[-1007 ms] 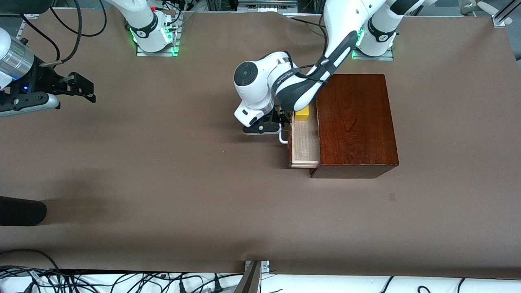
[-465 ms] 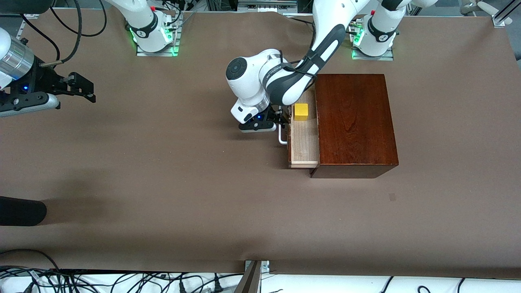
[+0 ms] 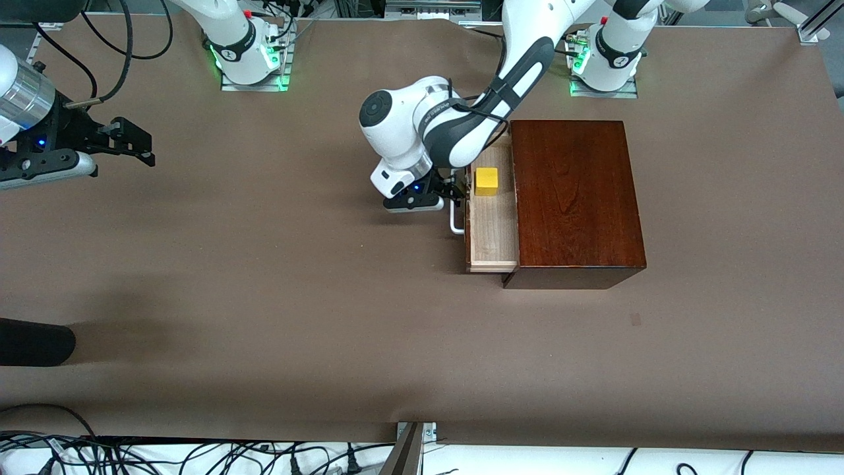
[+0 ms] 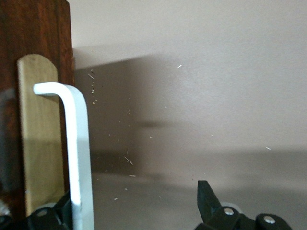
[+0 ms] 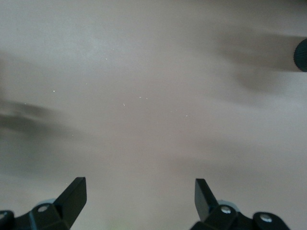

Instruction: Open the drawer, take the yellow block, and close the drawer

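The drawer (image 3: 491,227) stands pulled out of the mahogany box (image 3: 573,198), its pale wood lining showing. The yellow block (image 3: 486,181) sits in the drawer at the end farther from the front camera. The white bar handle (image 3: 455,221) is on the drawer's front and also shows in the left wrist view (image 4: 76,158). My left gripper (image 3: 459,191) (image 4: 134,196) is open in front of the drawer, low at the handle, with the bar just inside one finger (image 4: 48,216). My right gripper (image 3: 132,142) (image 5: 139,184) is open and empty, waiting over bare table at the right arm's end.
A black rounded object (image 3: 33,343) juts in at the table's edge at the right arm's end, nearer the front camera; it also shows in the right wrist view (image 5: 302,55). Cables lie along the table's front edge (image 3: 198,455).
My left arm's wrist has shifted a little toward the right arm's end, so the yellow block, half covered before, now shows whole. The right arm has not moved.
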Controlling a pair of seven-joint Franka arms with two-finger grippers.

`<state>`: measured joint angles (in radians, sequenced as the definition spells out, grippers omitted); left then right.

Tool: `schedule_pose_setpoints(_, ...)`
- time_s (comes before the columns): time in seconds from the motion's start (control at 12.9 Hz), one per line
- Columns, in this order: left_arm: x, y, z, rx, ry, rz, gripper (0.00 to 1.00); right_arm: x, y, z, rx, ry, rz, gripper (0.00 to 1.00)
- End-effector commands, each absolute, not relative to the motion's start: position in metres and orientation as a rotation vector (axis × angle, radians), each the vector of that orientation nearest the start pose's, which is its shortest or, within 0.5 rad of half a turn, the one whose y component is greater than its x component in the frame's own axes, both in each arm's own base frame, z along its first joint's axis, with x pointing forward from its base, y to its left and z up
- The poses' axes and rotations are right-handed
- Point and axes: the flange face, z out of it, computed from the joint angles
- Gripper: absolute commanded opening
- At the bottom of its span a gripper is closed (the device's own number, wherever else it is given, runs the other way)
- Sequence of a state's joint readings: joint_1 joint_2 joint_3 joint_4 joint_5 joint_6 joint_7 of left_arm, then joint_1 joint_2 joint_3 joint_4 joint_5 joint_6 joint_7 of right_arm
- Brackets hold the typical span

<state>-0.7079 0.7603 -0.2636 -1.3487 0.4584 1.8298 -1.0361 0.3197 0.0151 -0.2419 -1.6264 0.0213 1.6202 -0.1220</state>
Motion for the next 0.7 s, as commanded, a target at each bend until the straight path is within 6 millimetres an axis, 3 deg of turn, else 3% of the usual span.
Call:
schedule_pose_setpoints(0.0,0.454,-0.569,0.304,-2.805,0.078,-0.116,1.00,0.555,0.048,0.602,-3.113,-0.298,0.035,1.00)
schedule_pose_setpoints(0.23,0.455,-0.557,0.358,-2.761,0.137,-0.086,1.00,0.555,0.049,0.602,-3.114,-0.303,0.036,1.00)
schedule_pose_setpoints(0.39,0.469,-0.529,0.425,-2.781,0.161,-0.098,1.00,0.555,0.049,0.602,-3.114,-0.311,0.036,1.00)
schedule_pose_setpoints(0.54,0.505,-0.472,0.482,-2.848,-0.003,-0.075,1.00,0.555,0.054,0.602,-3.112,-0.334,0.033,1.00)
schedule_pose_setpoints(0.62,0.532,-0.428,0.505,-2.881,-0.127,-0.030,1.00,0.554,0.060,0.603,-3.110,-0.351,0.031,1.00)
